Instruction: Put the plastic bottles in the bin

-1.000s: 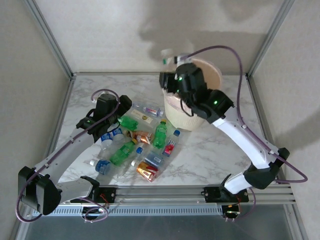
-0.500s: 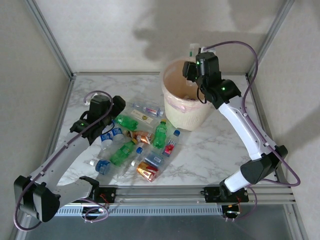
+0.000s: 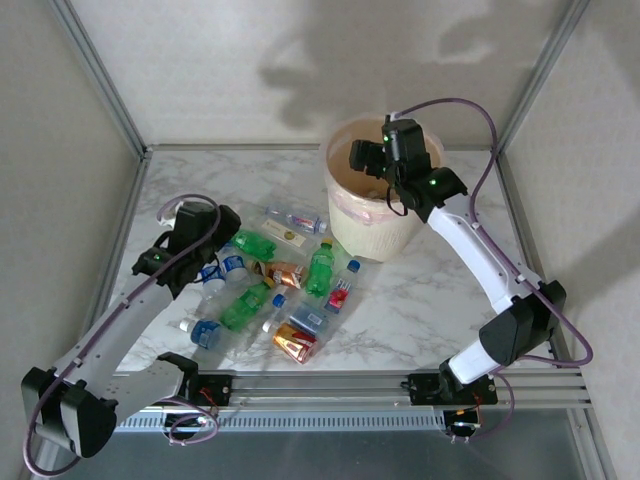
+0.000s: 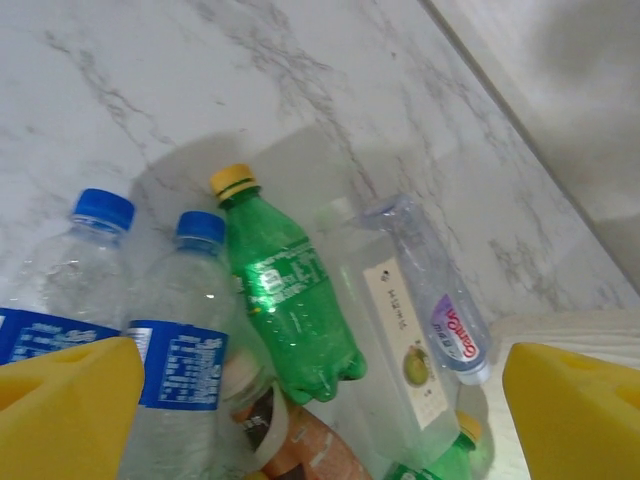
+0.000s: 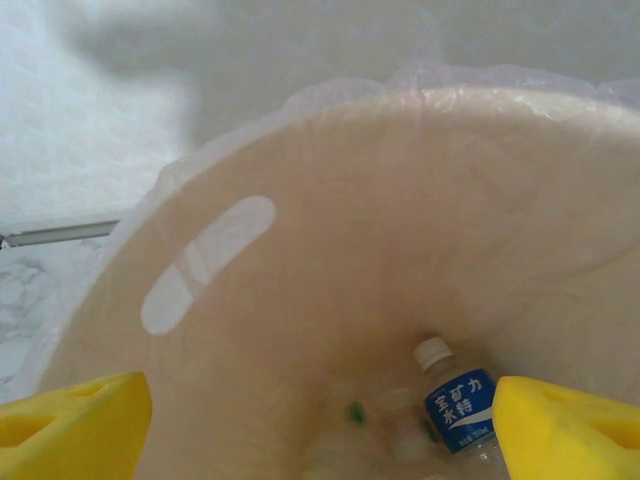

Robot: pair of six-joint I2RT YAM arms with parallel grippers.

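Now the right tool [image 5: 320,420] hangs spread and empty over the bin [image 5: 350,250]; the left tool [image 4: 320,405], also spread, hovers above bottles [image 4: 285,300] on the counter [image 4: 150,80].

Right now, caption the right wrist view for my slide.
Open right gripper over the lined bin, a blue-labelled bottle at its bottom.

One bin [image 3: 372,236] stands at one o'clock on the bench [image 3: 440,300], with one blue-labelled bottle [image 5: 458,400] visible inside. At eight o'clock of it lie three green bottles [image 3: 320,266], two copper bottles [image 3: 287,272], one red-labelled bottle [image 3: 338,295] and several clear bottles [image 4: 170,340], too overlapped to count.
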